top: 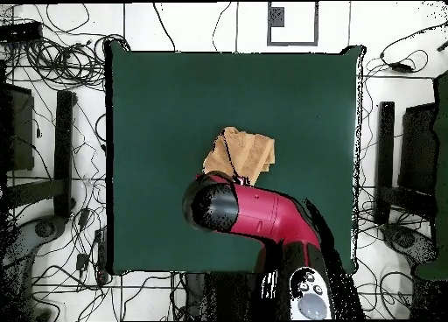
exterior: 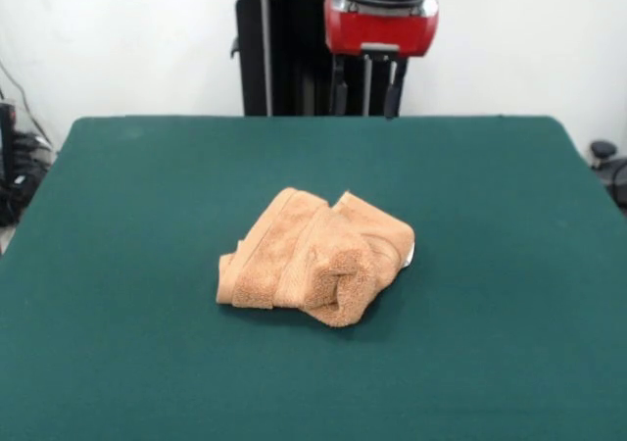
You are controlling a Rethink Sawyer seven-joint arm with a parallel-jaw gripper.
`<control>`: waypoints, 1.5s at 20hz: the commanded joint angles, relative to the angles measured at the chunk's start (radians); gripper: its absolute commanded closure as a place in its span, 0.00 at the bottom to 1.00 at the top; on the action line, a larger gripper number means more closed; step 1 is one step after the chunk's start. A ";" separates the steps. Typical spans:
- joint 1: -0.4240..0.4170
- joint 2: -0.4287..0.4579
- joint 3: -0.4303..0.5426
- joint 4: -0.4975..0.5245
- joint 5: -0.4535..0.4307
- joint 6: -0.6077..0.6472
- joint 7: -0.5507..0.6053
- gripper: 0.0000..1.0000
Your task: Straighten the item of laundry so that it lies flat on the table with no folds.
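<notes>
Green table [exterior: 118,265] is bare except for the towel [exterior: 313,257], bunched in a folded lump near the middle. Pincer [exterior: 366,96] hangs high over the table's middle, fingers spread, holding nothing. I'd pinch one loose outer corner, not the thick roll, and drag outward.

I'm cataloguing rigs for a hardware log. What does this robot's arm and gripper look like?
The arm has a glossy red shell with rounded black joint caps. At the wrist sit a black ribbed ring and a boxy red housing; the gripper below has thin dark fingers.
</notes>
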 commanded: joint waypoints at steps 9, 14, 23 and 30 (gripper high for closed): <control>-0.048 0.098 0.038 -0.077 -0.031 0.014 0.094 0.00; -0.068 0.110 0.037 -0.096 -0.036 0.035 0.082 0.00; -0.090 0.128 0.007 -0.139 -0.027 0.052 0.111 0.00; -0.090 0.131 -0.003 -0.125 -0.016 0.030 0.137 0.00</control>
